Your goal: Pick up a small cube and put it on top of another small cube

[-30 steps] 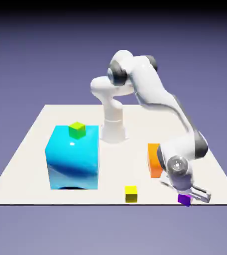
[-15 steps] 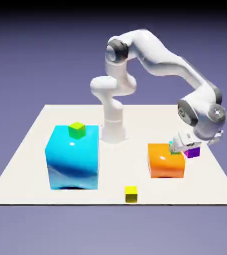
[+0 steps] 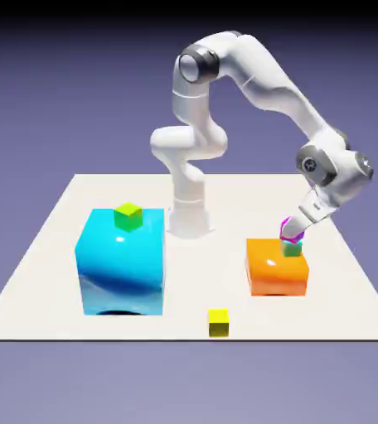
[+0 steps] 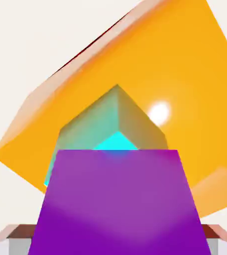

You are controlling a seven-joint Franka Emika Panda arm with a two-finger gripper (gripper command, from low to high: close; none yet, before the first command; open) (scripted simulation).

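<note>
Carried across from beside the orange block [image 3: 278, 267], the purple cube [image 3: 287, 227] is held tilted just over the teal cube [image 3: 292, 247], gripped by the gripper's [image 3: 293, 235] closed fingers.

The orange block [image 3: 278, 267] and big cyan block [image 3: 120, 261] look smooth and glossy with bright highlights, the worktop [image 3: 51, 240] matt, the purple cube [image 4: 118, 204] satiny.

The white bench [image 3: 51, 248] carries a big cyan block [image 3: 119, 263] at the exterior view's left, an orange block [image 3: 277, 267] at its right, and a yellow cube [image 3: 218, 322] near the front edge between them.
</note>
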